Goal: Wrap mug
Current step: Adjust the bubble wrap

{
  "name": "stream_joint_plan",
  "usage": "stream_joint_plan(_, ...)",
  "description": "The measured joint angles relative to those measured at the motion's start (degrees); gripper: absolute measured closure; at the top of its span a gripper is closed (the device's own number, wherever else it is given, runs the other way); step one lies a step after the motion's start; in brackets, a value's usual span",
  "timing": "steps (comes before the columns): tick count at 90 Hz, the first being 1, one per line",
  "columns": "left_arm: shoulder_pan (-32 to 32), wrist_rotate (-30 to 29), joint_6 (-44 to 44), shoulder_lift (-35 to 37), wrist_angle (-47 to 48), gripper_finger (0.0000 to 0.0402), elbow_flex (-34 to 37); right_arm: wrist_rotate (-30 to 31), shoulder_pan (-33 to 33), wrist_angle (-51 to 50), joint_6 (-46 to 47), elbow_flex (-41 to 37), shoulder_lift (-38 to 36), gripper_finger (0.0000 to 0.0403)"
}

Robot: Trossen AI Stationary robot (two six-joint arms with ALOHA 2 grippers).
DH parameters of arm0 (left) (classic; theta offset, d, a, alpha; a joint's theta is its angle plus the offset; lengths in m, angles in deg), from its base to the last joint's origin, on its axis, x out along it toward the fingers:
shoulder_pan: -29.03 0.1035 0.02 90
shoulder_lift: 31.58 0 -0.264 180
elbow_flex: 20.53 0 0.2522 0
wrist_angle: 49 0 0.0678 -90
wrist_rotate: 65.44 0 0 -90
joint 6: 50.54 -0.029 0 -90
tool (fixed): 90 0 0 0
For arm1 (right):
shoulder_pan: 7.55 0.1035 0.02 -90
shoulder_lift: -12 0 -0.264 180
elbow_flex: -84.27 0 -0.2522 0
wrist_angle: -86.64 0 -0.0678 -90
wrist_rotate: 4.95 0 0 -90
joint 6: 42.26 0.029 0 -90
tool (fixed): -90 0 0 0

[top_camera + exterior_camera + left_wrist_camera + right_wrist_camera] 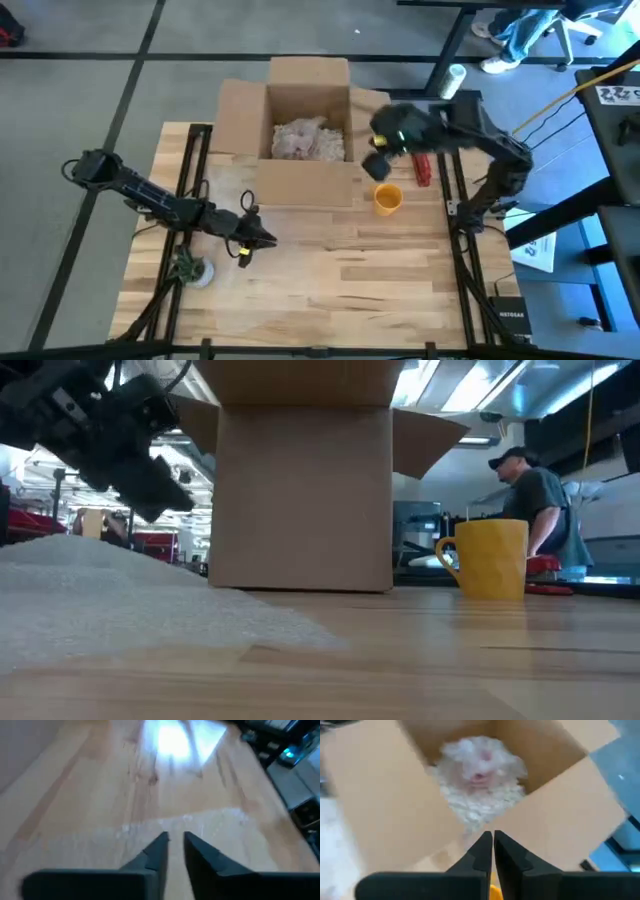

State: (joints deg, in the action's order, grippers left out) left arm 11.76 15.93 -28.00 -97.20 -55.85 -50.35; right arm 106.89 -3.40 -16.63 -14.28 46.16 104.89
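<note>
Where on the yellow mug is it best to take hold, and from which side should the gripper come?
The yellow mug stands upright, its mouth open upward, so probably the rim wall, gripped from straight above with one finger inside. In the low view its handle points toward the cardboard box, so the opposite rim is likely easier. The right gripper hangs close by.

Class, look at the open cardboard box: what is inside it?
Inside the cardboard box lies a crumpled bundle of whitish bubble wrap. Whatever sits within or beneath that bundle is mostly covered, but something pinkish shows through in the middle.
</note>
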Motion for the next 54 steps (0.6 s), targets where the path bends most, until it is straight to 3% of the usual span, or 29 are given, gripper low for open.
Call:
stream_joint_plan(13, -1.38, 0.6, -0.07, 0.0, 4.59, 0.04, -2.04, 8.07, 12.96, -0.45, 13.86, -8.0, -4.48, 0.0402)
stream_joint_plan(26, -3.42, 0.12, -1.54, 0.0, 21.03, 0.0401, -8.94, 14.45, 24.78, -0.43, 30.66, -19.69, -7.78, 0.0402)
stream_joint_plan(38, -5.42, -2.13, -1.49, 0.0, 35.97, 0.0402, -14.95, 17.44, 33.98, -0.5, 47.12, -30.83, -9.49, 0.0402)
stream_joint_plan(54, -8.89, -2.05, 1.38, -0.57, 46.51, 0.0402, -19.04, 19.04, 43.24, 2.37, 66.15, -43.55, -9.53, 0.0402)
